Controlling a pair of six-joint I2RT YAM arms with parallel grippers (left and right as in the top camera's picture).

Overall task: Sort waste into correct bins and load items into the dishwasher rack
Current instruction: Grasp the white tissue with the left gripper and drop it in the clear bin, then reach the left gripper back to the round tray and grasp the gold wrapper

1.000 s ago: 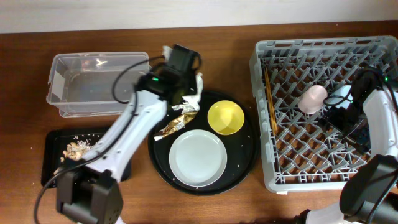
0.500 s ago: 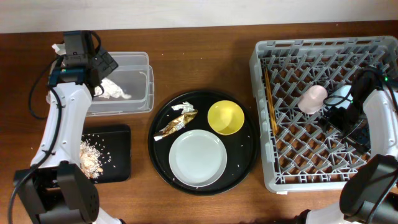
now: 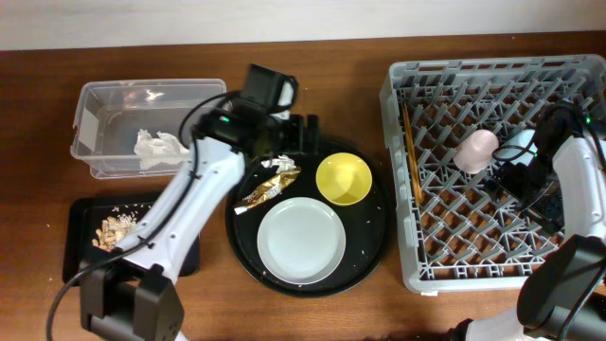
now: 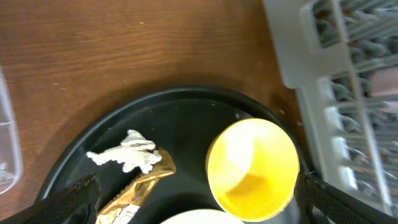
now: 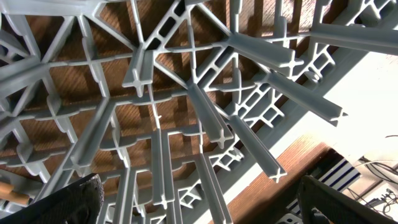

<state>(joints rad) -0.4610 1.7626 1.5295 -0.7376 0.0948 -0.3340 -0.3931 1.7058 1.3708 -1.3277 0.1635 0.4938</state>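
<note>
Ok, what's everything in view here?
dishwasher rack: one, grey, table's right
chopsticks: one pair, wooden, rack's left side
pink cup: one, in rack
round tray: one, black, centre
plate: one, grey-white, on round tray
yellow bowl: one, on round tray
wrapper: one, brown-and-gold, on round tray
clear box: one, upper left
tissue: two, white; in clear box, beside wrapper
flat tray: one, black, lower left, with food scraps
left gripper: open, over round tray's rim
right gripper: open, over rack

I see a yellow bowl [image 3: 344, 179], gold-brown wrapper [image 3: 268, 187], pale plate [image 3: 300, 240], black tray [image 3: 371, 239], white tissue [image 3: 158, 144], grey lattice rack [image 3: 473, 95], pink cup [image 3: 475, 150].
</note>
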